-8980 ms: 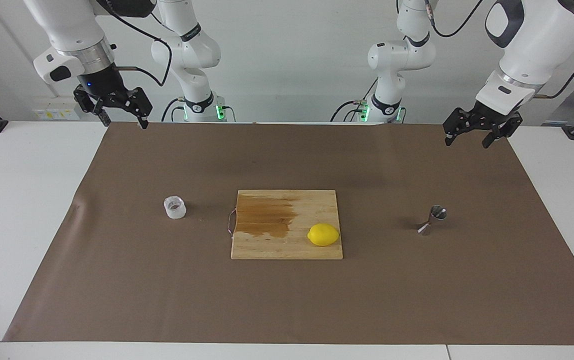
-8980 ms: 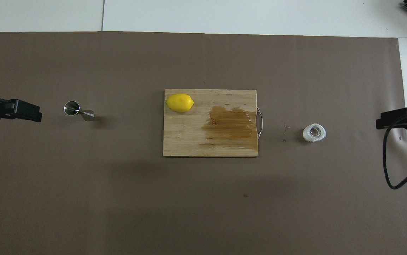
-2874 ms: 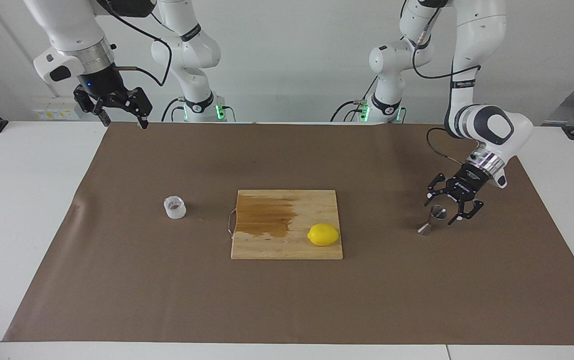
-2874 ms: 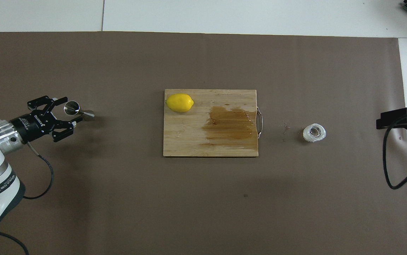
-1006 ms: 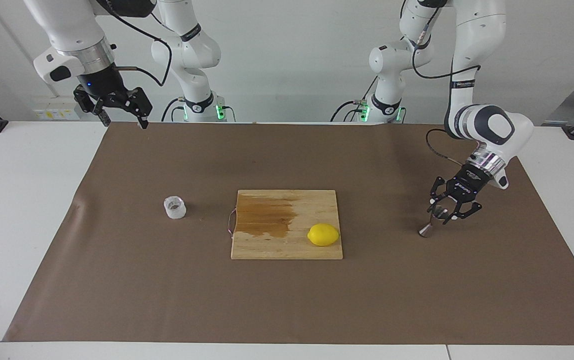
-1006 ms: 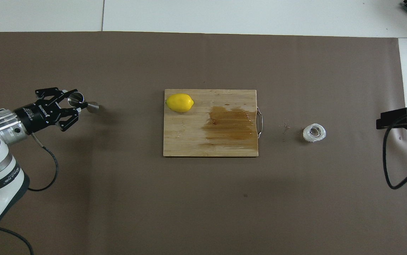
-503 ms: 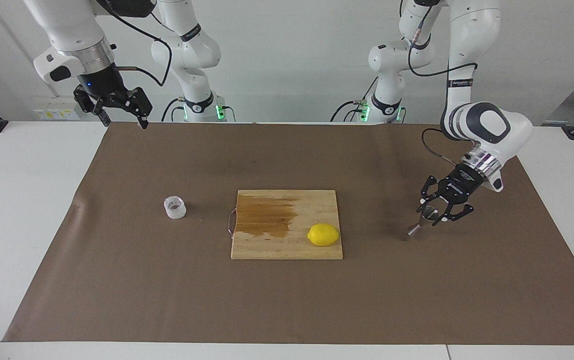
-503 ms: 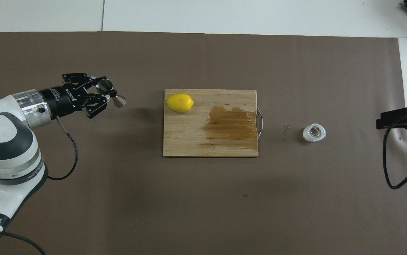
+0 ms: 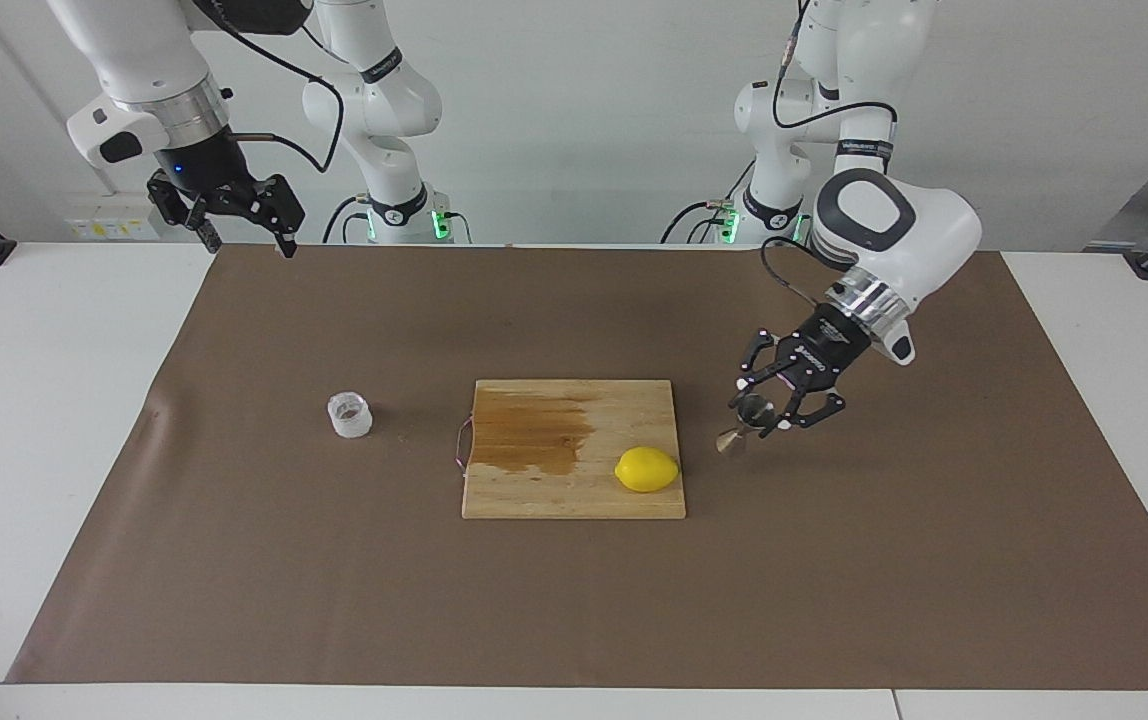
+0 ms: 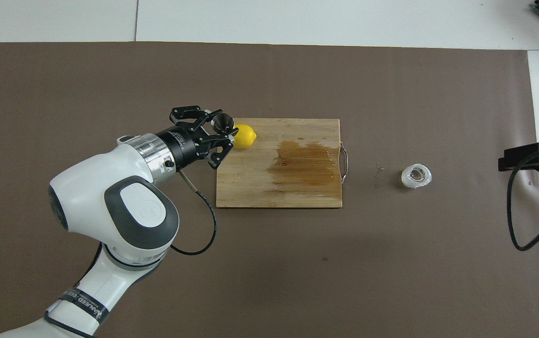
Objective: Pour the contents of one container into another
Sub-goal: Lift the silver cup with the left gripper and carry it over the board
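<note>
Left gripper (image 9: 764,412) is pinched on the small shiny steel hourglass-shaped jigger (image 9: 746,422), holding it tilted in the air, wider mouth up by the fingers and lower cone pointing down toward the board. From the facing view we read it as over the brown mat (image 9: 834,560), just beside the edge of the light wooden cutting board (image 9: 574,495) at the left arm's end; the overhead view puts the jigger (image 10: 222,123) next to the yellow lemon (image 10: 246,136), w/ the left gripper (image 10: 216,133) partly covering it.

Right gripper (image 9: 234,222) waits, fingers spread & empty, over the mat's short edge at the right arm's end.

Small squat translucent white plastic cup (image 9: 350,415) w/ brownish bits inside sits upright on the mat near the board's metal handle (image 9: 461,445), toward the right arm's end, untouched. Board has a dark wet stain on its handle half.

Step in hand, as we judge it: transporting the receiving jigger toward the cup, approx. halfway across. Nothing poured yet.

Next move, in our view: carry the jigger on past the lemon w/o clipping it, set it upright near the cup or hold it steady, mouth up. Then the right gripper must come down, grasp the cup by its sides & tip it over the jigger's small mouth. Narrow target, so alignment matters.
</note>
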Robot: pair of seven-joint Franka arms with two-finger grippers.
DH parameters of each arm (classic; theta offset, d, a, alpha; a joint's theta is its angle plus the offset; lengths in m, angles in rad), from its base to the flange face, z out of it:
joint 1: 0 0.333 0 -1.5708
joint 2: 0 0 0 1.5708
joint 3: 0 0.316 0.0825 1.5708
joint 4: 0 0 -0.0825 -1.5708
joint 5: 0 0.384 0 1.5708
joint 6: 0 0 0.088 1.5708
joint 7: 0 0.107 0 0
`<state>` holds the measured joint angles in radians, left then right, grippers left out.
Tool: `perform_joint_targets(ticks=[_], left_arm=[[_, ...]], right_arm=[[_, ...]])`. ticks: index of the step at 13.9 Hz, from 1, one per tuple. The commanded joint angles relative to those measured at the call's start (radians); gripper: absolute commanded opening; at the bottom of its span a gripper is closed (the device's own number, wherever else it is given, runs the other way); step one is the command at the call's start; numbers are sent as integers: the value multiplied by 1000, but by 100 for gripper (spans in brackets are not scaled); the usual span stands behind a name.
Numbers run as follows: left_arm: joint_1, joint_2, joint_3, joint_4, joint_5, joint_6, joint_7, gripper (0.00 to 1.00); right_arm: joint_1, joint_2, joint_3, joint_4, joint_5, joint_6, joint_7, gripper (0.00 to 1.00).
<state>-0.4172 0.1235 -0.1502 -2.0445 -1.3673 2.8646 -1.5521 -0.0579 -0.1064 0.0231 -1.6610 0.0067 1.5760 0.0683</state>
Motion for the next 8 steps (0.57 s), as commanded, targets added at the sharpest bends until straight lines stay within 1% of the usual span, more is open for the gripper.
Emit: perform_joint_targets(ticks=[1, 2, 3, 4, 6, 8], left_arm=[[-54, 47, -14, 46, -76, 60, -2, 0], [-61, 85, -49, 78, -128, 134, -3, 0], [-57, 117, -108, 110, -165, 197, -3, 0], [-48, 155, -165, 151, -182, 240, -2, 0], [-48, 217, -192, 213, -184, 268, -3, 0], [-54, 305, -226, 314, -184, 288, -2, 0]], right_arm=[[-11, -18, 8, -17, 16, -4, 11, 100], [-11, -18, 6, -17, 16, -4, 11, 100], [-11, -18, 8, -17, 16, -4, 11, 100], [-11, -18, 8, -17, 16, -4, 11, 100], [-11, -18, 8, -17, 16, -4, 11, 100], [-11, -18, 8, -17, 16, -4, 11, 100]])
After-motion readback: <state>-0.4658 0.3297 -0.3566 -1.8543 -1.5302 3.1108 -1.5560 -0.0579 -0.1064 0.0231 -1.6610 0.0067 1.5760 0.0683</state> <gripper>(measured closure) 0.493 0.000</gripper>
